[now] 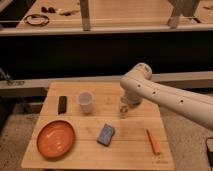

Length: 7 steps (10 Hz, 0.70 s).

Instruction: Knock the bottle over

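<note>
Camera view of a pale wooden slatted surface (135, 152) filling the lower half of the frame. We see a white robot arm (170, 100) entering from the right edge and running up and leftward to a rounded joint just right of centre, where it bends down toward the surface. The pincer (128, 102) hangs at the end of this bend, low over the middle of the surface and largely masked by the joint; we take its fingers to be closed. The bottle (123, 110), small, slim and whitish, stands upright near the centre of the surface, directly below and just left of the pincer; we cannot tell whether the two touch. To its left, and apart from it, stands a white cup (85, 102), open end up. Farther left lies a small black block (62, 104), near the left edge. An orange plate (56, 138) occupies the lower left of the surface. A blue sponge (106, 134) lies below and left of the bottle, and an orange stick-shaped item (153, 141) lies at the lower right. Across the top of the frame we see a lighter bench bearing a coil of dark cable (36, 20) at the upper left.
</note>
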Tool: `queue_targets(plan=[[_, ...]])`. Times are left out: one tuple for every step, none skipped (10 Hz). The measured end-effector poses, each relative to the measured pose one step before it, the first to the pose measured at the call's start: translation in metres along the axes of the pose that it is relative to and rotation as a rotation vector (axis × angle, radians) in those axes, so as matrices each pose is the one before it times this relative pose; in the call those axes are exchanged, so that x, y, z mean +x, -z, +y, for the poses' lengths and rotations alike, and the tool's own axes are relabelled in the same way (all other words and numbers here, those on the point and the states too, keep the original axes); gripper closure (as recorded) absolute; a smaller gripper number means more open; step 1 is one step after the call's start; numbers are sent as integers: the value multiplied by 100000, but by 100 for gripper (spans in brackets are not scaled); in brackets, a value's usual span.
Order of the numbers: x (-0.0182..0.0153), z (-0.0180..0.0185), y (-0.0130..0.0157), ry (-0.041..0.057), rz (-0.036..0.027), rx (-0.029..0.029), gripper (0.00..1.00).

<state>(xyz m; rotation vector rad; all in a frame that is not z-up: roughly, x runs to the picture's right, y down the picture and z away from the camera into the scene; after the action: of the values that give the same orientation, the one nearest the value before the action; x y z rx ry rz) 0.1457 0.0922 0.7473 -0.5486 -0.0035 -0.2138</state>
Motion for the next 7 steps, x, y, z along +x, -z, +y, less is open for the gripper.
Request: queue_targets(plan=[[-28, -216, -27, 11, -85, -34, 95], [-168, -372, -23, 351, -106, 91, 95], [-24, -107, -36, 144, -61, -81, 95], [48, -18, -23, 86, 80, -44, 95], [-80, -195, 41, 364, -199, 340, 95], [-191, -240, -15, 681, -479, 201, 95], [-134, -212, 20, 500, -368, 150, 95]])
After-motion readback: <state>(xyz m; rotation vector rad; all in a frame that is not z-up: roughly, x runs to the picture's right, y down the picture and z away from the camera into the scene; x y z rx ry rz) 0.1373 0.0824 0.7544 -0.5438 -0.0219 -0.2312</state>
